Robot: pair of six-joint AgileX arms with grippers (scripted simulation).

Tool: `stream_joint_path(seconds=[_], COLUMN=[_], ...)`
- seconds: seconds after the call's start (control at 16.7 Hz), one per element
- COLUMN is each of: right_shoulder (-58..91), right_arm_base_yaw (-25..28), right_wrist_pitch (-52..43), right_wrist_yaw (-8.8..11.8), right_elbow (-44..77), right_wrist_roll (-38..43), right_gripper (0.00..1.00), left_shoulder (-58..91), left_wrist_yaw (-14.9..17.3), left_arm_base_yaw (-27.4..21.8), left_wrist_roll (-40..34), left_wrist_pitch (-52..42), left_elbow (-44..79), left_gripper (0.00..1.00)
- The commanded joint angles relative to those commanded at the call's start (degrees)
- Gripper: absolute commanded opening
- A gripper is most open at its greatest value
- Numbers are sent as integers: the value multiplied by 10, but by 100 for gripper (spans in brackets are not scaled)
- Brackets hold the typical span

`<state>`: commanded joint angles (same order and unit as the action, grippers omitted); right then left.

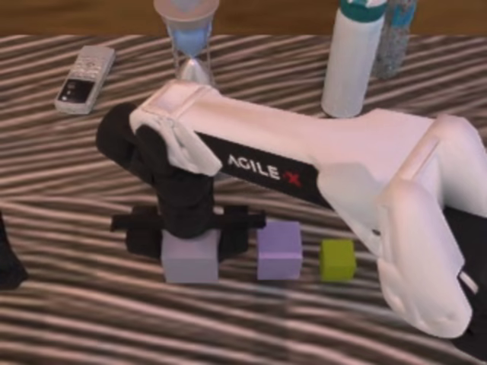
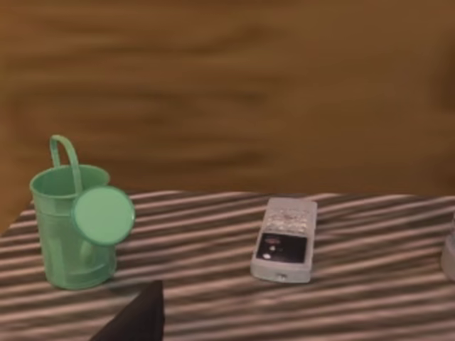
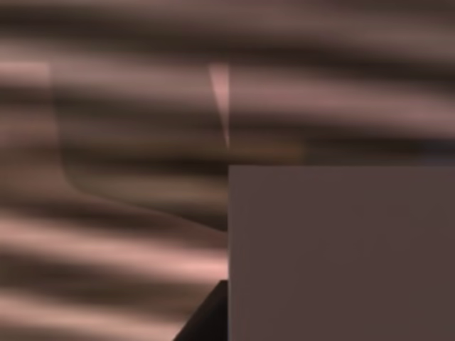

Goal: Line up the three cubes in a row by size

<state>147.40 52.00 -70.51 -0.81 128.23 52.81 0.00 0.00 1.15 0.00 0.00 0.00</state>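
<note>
Three cubes stand in a row on the striped table [image 1: 76, 304], ordered by size.

The right arm [image 1: 365, 175] reaches across from the table's right; its pincer [image 1: 190, 237] sits directly over the largest greyish-lavender cube [image 1: 190, 258] at the row's left end, and the fingers grip it. Just right of it stands the medium lilac cube [image 1: 278, 250], then the small yellow cube [image 1: 337, 259]. The left pincer [image 1: 9, 262] is parked at the left edge, its fingers unclear.
</note>
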Motion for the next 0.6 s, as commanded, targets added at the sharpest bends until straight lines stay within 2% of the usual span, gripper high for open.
stream_joint_path(seconds=[0.48, 0.6], right_shoulder=[0, 0], right_arm_base_yaw=[0, 0], right_wrist_pitch=[0, 0], right_wrist_yaw=[0, 0], right_elbow=[0, 0], right_wrist_roll=[0, 0], right_gripper=[98, 100], left_shoulder=[0, 0], left_wrist_yaw=[0, 0], left_arm_base_yaw=[0, 0], left_wrist_roll=[0, 0], left_wrist_pitch=[0, 0], left_elbow=[0, 0], left_gripper=[100, 100])
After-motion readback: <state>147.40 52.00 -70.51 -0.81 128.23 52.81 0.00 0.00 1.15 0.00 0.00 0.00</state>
